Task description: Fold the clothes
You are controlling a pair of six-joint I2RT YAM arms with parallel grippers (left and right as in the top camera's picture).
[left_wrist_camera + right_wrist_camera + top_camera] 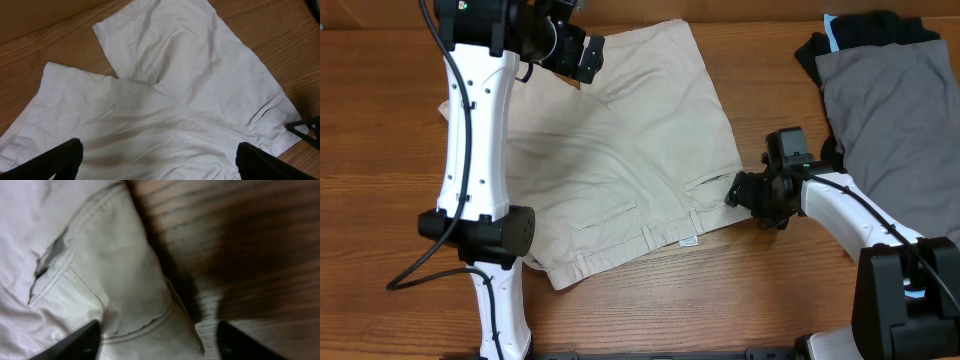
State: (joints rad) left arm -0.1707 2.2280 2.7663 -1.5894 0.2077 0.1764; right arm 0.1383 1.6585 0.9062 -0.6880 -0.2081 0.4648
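Straddling the waistband corner [145, 305] of the shorts [620, 150], the right gripper [157, 325], jaws spread, should pinch deep; left gripper [157, 145] hangs wide open

Shorts [620, 150] lie spread on the table [380, 130], garment pile [890, 90] to their right.

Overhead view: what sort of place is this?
Probably a robotics lab's test bench: a white left arm and right arm stand at a wooden table, beige shorts spread flat between them, a grey garment aside.
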